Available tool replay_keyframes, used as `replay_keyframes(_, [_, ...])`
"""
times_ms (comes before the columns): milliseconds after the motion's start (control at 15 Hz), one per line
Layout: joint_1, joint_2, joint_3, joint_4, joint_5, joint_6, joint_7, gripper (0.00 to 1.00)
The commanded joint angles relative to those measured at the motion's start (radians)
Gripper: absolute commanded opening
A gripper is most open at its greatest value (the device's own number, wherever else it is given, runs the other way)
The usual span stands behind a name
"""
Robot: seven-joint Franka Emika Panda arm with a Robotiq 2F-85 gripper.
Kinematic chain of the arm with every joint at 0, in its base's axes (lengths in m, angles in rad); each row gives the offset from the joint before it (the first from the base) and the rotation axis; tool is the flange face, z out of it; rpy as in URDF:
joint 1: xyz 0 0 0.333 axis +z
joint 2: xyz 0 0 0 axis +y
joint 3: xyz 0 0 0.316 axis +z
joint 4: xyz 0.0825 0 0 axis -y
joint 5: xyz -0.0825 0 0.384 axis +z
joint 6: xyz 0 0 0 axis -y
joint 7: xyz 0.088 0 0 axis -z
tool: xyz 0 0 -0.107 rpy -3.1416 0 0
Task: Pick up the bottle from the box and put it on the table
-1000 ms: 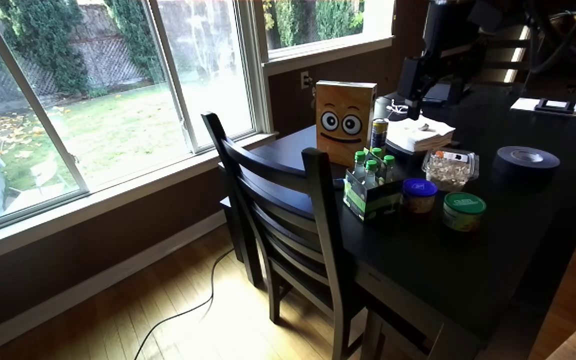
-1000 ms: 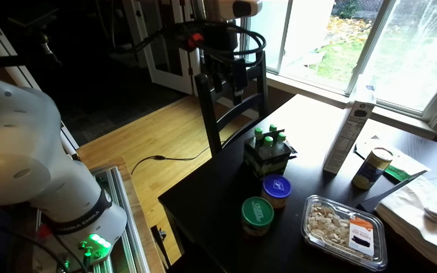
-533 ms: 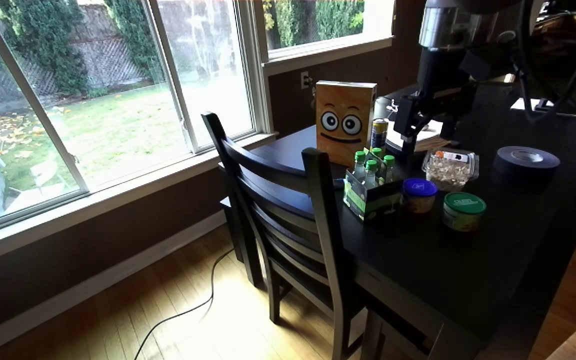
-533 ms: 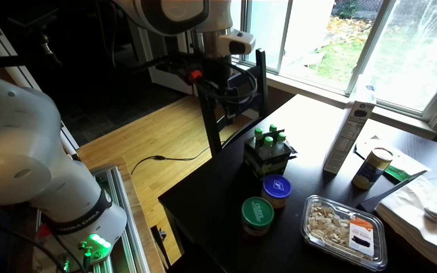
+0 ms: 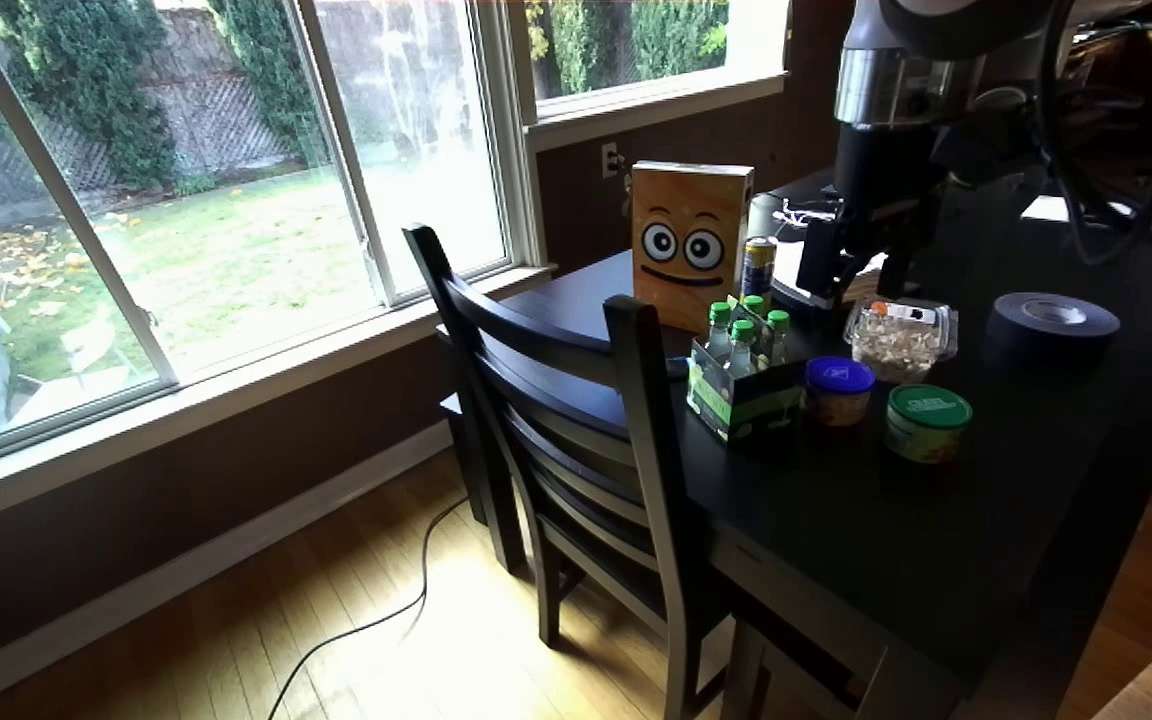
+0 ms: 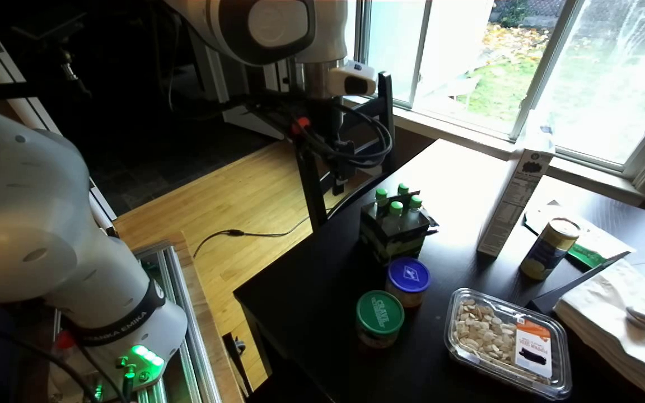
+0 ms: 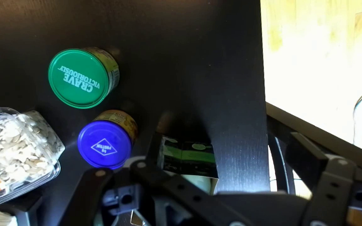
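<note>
The box (image 5: 766, 407) is a low green and black carton on the dark table (image 5: 936, 530). It also shows in an exterior view (image 6: 392, 240) and partly in the wrist view (image 7: 189, 157). Several slim bottles with green caps stand upright in it; one bottle (image 5: 741, 352) is at the front, also in an exterior view (image 6: 395, 218). In the wrist view a whitish bottle body (image 7: 201, 182) shows inside the box, mostly hidden by a finger. My gripper (image 7: 231, 150) is open and empty, above the table near the box. It also shows in both exterior views (image 5: 854, 285) (image 6: 340, 184).
Beside the box stand a blue-lidded tub (image 6: 408, 274) and a green-lidded tub (image 6: 380, 313). A clear tray of seeds (image 6: 501, 336), a can (image 6: 549, 246) and the tall box with eyes (image 5: 691, 245) stand near. A chair (image 5: 576, 400) stands against the table edge.
My arm has come down in both exterior views, mostly in the first half second, then a little more. The gripper is lower and nearer the box's height. The box and bottles have not moved.
</note>
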Motion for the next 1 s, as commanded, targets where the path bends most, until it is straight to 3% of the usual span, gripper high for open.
replay_keyframes(0, [0.03, 0.028, -0.047, 0.011, 0.06, 0.027, -0.117, 1.0])
replay_keyframes(333, [0.032, 0.156, -0.109, 0.064, 0.053, 0.153, -0.321, 1.0])
replay_keyframes(533, [0.051, 0.231, -0.141, 0.102, 0.11, 0.186, -0.45, 1.0])
replay_keyframes(933, [0.07, 0.309, -0.115, 0.154, 0.19, 0.238, -0.62, 1.0])
